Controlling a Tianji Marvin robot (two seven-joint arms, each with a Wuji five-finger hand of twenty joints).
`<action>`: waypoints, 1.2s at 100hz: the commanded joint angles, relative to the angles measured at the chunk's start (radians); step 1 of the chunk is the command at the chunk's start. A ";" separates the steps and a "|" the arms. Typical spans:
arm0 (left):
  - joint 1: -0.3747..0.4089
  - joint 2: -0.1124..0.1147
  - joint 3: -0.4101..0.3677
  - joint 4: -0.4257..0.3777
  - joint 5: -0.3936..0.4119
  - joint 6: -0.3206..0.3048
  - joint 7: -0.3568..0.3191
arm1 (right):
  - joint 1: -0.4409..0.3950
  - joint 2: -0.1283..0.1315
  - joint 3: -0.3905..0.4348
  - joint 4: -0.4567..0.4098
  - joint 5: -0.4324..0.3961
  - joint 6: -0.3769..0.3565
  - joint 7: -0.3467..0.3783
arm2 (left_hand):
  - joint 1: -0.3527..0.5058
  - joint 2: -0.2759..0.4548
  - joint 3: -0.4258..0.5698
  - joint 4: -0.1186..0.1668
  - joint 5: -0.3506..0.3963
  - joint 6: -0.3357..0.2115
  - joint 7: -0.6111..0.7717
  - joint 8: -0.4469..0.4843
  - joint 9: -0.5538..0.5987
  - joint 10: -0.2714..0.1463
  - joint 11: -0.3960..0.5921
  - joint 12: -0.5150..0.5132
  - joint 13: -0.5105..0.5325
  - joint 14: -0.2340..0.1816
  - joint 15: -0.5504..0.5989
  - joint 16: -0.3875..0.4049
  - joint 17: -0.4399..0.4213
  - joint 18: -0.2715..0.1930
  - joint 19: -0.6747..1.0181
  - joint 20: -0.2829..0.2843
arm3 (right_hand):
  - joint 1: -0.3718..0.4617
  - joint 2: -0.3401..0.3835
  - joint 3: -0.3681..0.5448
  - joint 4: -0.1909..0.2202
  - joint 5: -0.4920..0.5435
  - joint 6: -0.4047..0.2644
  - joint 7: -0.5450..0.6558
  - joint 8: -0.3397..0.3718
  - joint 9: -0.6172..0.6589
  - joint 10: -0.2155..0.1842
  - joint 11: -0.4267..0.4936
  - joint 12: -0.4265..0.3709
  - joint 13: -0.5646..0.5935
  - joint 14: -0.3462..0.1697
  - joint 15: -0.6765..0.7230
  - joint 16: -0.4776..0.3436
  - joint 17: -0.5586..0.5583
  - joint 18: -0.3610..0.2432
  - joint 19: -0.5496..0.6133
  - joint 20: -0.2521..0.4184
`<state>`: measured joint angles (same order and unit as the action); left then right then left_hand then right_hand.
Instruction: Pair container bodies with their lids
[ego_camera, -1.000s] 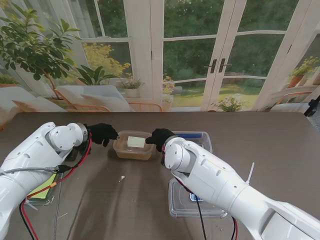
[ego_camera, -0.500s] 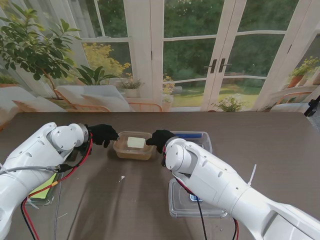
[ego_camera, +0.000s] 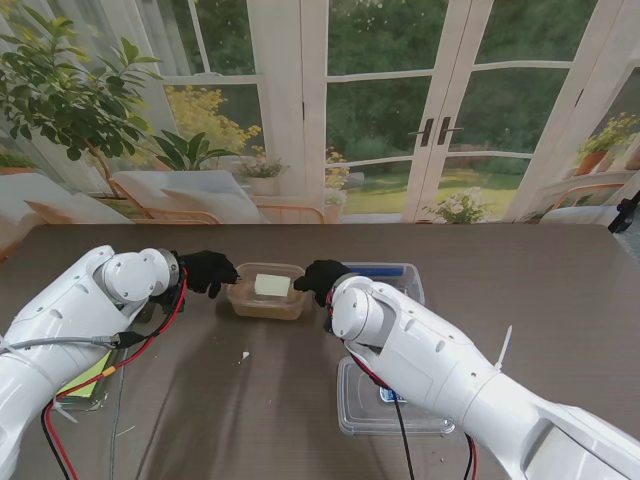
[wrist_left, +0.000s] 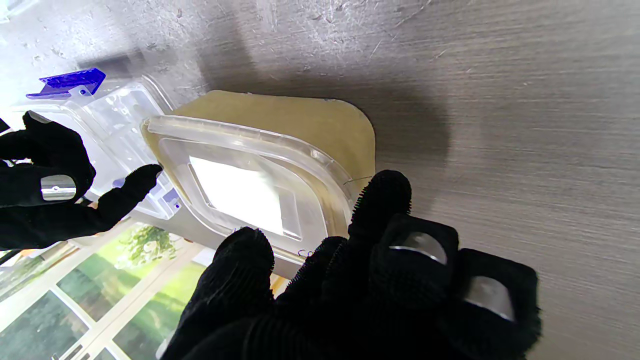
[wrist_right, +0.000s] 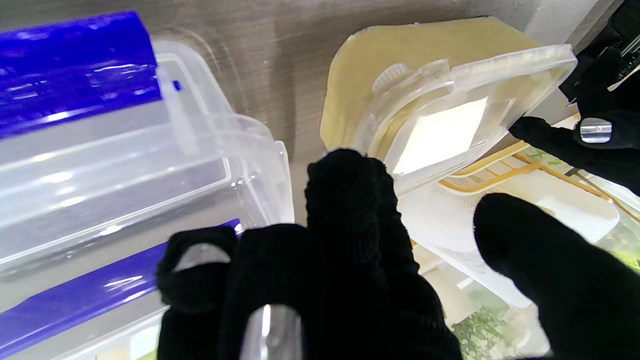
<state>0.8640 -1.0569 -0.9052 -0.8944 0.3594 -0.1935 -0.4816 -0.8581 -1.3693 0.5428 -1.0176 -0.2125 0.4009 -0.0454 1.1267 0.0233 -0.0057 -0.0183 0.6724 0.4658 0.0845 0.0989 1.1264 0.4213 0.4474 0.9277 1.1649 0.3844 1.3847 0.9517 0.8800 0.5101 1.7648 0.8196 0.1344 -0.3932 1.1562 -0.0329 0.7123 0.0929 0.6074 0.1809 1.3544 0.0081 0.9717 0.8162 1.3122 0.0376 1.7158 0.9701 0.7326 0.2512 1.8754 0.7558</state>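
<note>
Change: almost nothing moves across the last second; both hands stay beside the tan container, the right hand a touch lower and farther right.
Tan container (ego_camera: 267, 296): sits mid-table between the two hands, its clear lid (wrist_left: 250, 185) on top, with a pale square patch in the lid's middle.
Left hand (ego_camera: 206, 270): at the container's left side; fingertips (wrist_left: 382, 200) reach the lid's rim, fingers narrowly spread, and I cannot tell whether they grip.
Right hand (ego_camera: 318, 276): at the container's right side; one finger (wrist_right: 350, 190) close to the lid's edge, thumb held apart, contact unclear.
Blue-clasped clear box (ego_camera: 392, 279): just right of the right hand.
Clear lid with blue mark (ego_camera: 392, 402): lies nearer to me, under the right arm.
Writing: none readable on any piece.
</note>
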 joint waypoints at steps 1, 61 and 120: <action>0.005 0.001 -0.002 -0.008 0.002 0.007 -0.026 | -0.015 -0.001 -0.007 0.016 0.003 0.005 0.027 | -0.012 0.054 -0.003 0.013 0.017 -0.007 0.022 0.014 0.007 0.052 0.017 0.014 -0.011 0.046 -0.006 -0.004 -0.010 -0.022 0.078 0.009 | -0.025 0.018 -0.045 -0.003 0.016 0.061 -0.035 -0.003 0.094 0.090 -0.010 -0.014 0.000 -0.040 0.030 -0.005 0.450 0.029 0.149 -0.017; 0.055 0.017 -0.072 -0.087 0.056 0.016 -0.024 | -0.027 0.012 0.001 -0.014 0.006 0.012 0.041 | -0.025 0.051 -0.005 0.013 0.011 -0.015 0.019 0.013 -0.001 0.049 0.016 0.014 -0.018 0.048 -0.020 0.001 -0.029 -0.016 0.053 0.026 | -0.024 0.018 -0.046 -0.003 0.015 0.062 -0.033 -0.002 0.093 0.093 -0.015 -0.014 0.000 -0.038 0.030 -0.006 0.449 0.031 0.146 -0.018; 0.061 0.017 -0.082 -0.127 0.042 -0.030 -0.023 | -0.002 -0.010 0.012 -0.037 -0.011 -0.006 -0.026 | -0.031 0.051 -0.003 0.014 0.018 -0.017 0.029 0.018 -0.001 0.045 0.054 0.049 -0.017 0.043 -0.023 0.002 -0.030 -0.018 0.047 0.035 | -0.018 0.010 -0.031 -0.005 -0.015 0.053 -0.041 -0.003 0.084 0.102 -0.023 -0.013 -0.001 -0.011 0.020 -0.012 0.444 0.064 0.127 -0.024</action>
<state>0.9369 -1.0334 -0.9967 -1.0133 0.4137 -0.2125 -0.4838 -0.8829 -1.3543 0.5678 -1.0813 -0.2234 0.4082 -0.0834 1.1161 0.0237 -0.0060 -0.0190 0.6872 0.4531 0.1080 0.1102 1.1250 0.4213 0.4730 0.9576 1.1544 0.3903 1.3687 0.9517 0.8556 0.5112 1.7627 0.8340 0.1344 -0.3932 1.1565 -0.0329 0.7302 0.1494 0.5782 0.1773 1.3545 0.0212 0.9603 0.8161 1.3121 0.0519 1.7121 0.9680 0.7257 0.2866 1.8920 0.7554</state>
